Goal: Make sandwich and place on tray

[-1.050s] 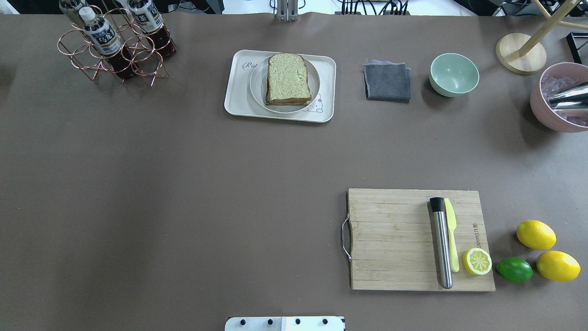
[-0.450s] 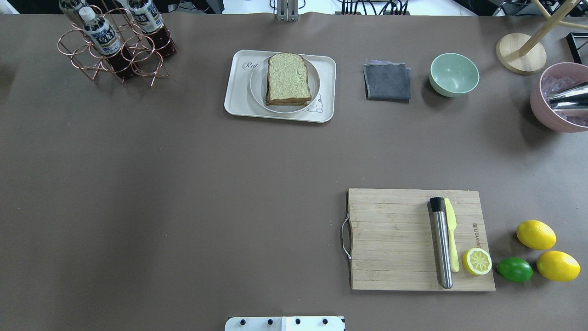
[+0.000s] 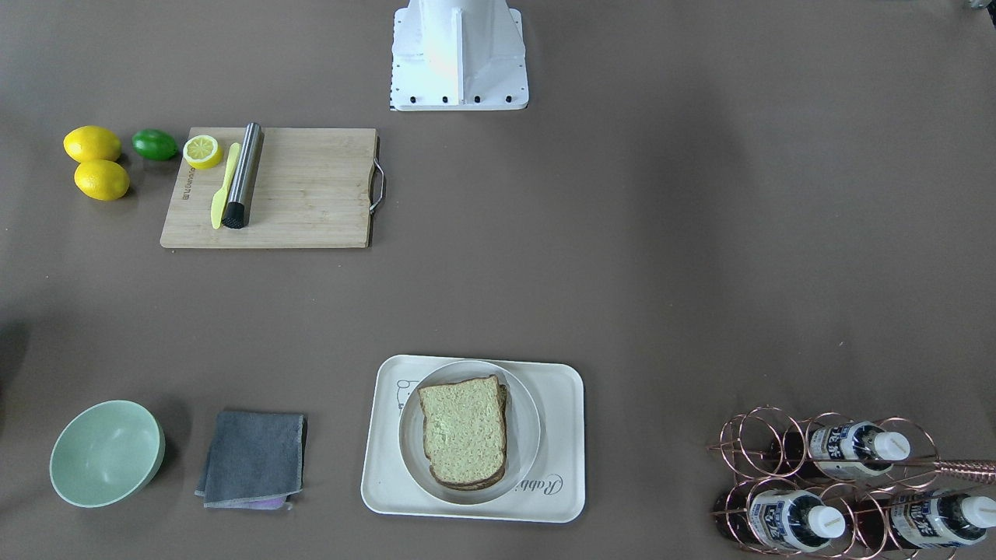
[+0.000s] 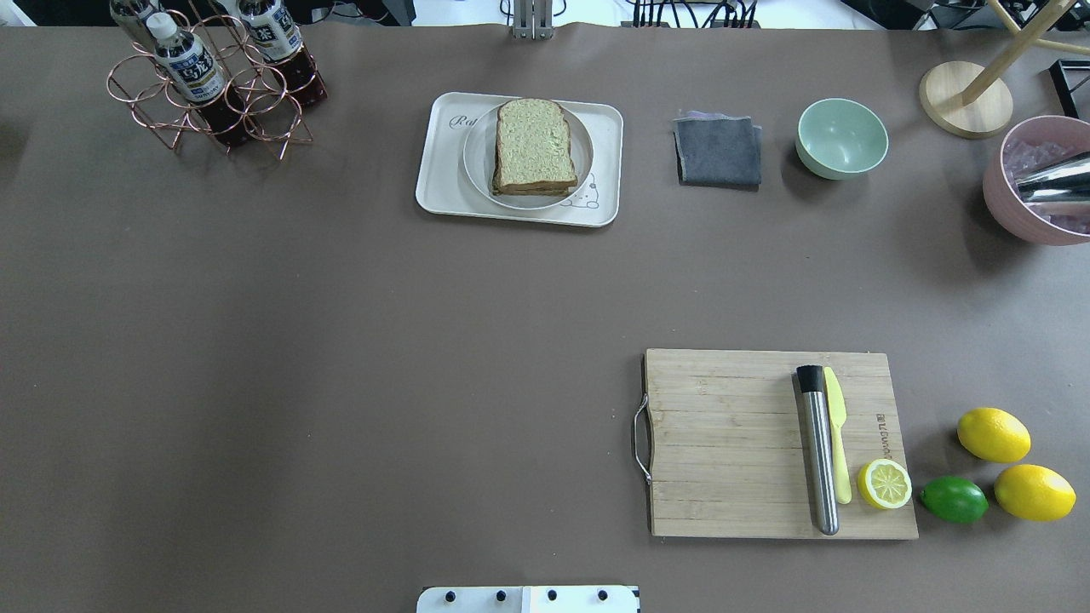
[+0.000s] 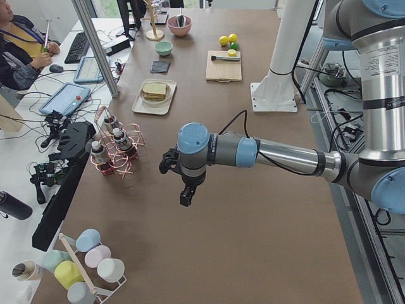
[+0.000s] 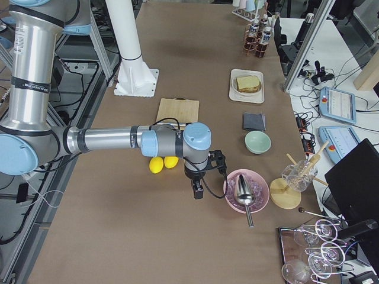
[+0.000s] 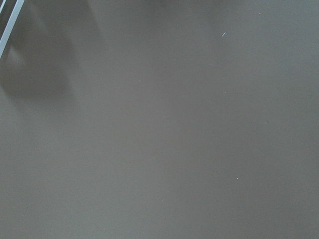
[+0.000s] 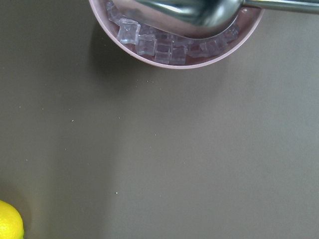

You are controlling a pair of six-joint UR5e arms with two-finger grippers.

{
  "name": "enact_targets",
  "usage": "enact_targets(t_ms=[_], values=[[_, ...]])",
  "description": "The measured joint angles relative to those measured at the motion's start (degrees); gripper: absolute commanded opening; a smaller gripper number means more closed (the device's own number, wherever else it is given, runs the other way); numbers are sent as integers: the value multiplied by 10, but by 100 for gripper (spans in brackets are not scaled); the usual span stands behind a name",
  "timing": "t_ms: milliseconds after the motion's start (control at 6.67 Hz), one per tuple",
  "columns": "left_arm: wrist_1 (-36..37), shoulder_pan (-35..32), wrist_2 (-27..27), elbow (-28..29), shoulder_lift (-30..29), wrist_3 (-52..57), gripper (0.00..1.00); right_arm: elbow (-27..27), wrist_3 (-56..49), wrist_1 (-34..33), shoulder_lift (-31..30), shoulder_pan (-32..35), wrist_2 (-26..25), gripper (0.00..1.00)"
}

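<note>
The sandwich [image 4: 534, 146] is stacked bread slices with a pale top slice; no egg shows. It lies on a round white plate [image 4: 475, 162] on the cream tray [image 4: 438, 183] at the table's far middle. It also shows in the front-facing view [image 3: 464, 430] on the tray [image 3: 562, 389]. My left gripper [image 5: 185, 197] hangs over bare table far to the left of the tray. My right gripper [image 6: 198, 192] hangs near the pink bowl. Both show only in side views, so I cannot tell whether they are open or shut.
A wooden cutting board [image 4: 724, 443] holds a steel muddler, a yellow knife and a lemon half. Lemons and a lime [image 4: 954, 499] lie to its right. A grey cloth [image 4: 718, 151], green bowl [image 4: 841, 137], pink ice bowl [image 4: 1018, 213] and bottle rack [image 4: 213, 81] line the far side.
</note>
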Motion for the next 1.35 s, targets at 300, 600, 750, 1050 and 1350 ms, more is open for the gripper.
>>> enact_targets(t_ms=[300, 600, 750, 1050, 1350], values=[[1, 0, -1, 0, 2, -1, 97, 0, 0, 0, 3, 0, -1, 100], [2, 0, -1, 3, 0, -6, 97, 1, 0, 1, 3, 0, 0, 100], [1, -2, -1, 2, -1, -10, 97, 2, 0, 1, 4, 0, 1, 100], [3, -6, -2, 0, 0, -28, 97, 8, 0, 1, 3, 1, 3, 100], [3, -6, -3, -1, -2, -50, 97, 9, 0, 1, 3, 2, 3, 100]])
